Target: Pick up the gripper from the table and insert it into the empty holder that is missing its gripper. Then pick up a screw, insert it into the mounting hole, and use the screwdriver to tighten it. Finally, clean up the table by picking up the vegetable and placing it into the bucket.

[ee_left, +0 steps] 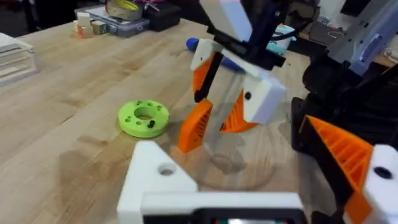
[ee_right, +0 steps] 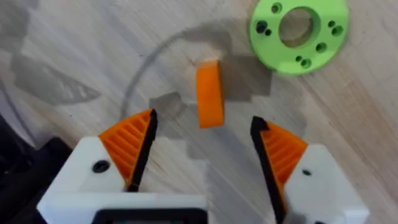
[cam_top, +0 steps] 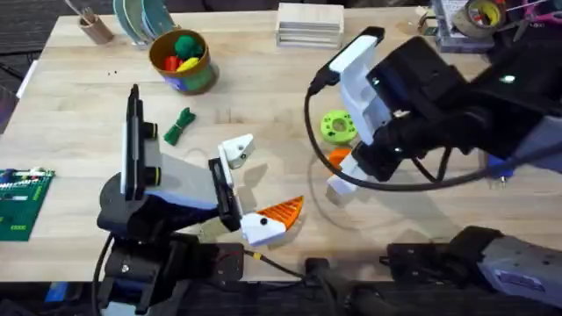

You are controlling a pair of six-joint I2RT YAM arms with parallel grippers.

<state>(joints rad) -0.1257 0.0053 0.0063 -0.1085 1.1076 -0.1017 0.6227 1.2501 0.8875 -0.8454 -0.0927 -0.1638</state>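
Observation:
The gripper [ee_right: 209,93], a small orange ribbed wedge, lies on the table [cam_top: 79,114] next to the bright-green disc [ee_right: 298,28]. My right gripper [ee_right: 205,146] hangs open just above it, one orange pad on each side, touching nothing. The wedge [ee_left: 196,124] also sits under the right gripper [ee_left: 217,112] in the left wrist view. My left gripper [cam_top: 255,184] is open near the front edge. One finger is the bare white holder [cam_top: 237,149]; the other carries an orange tip [cam_top: 279,211]. The dark-green vegetable [cam_top: 180,125] lies left of centre. The bucket [cam_top: 183,60] stands behind it, toys inside.
A brown cup [cam_top: 92,26] and plates [cam_top: 140,17] stand at the back left. A stack of white blocks [cam_top: 309,24] is at the back centre and tape rolls [cam_top: 479,13] at the back right. A green circuit board [cam_top: 22,202] lies at the left edge.

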